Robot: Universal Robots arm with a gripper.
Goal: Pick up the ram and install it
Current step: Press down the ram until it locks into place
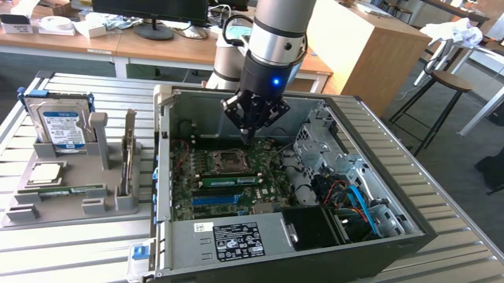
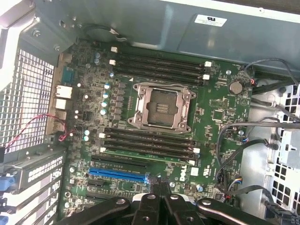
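Observation:
The ram, a thin green stick, lies flat in a groove of the grey holder on the exterior view's left, outside the computer case. My gripper hangs inside the open case, over the motherboard just above the CPU socket. It is shut with nothing between its fingers. In the wrist view the shut gripper sits over the board's edge near the blue slot. The black memory slots beside the CPU socket lie below it. The ram is well apart from the gripper.
The grey holder also carries an upright hard drive, an upright expansion card and a CPU chip. Cables and a drive cage fill the case's side at the exterior view's right. A stool stands beyond the table.

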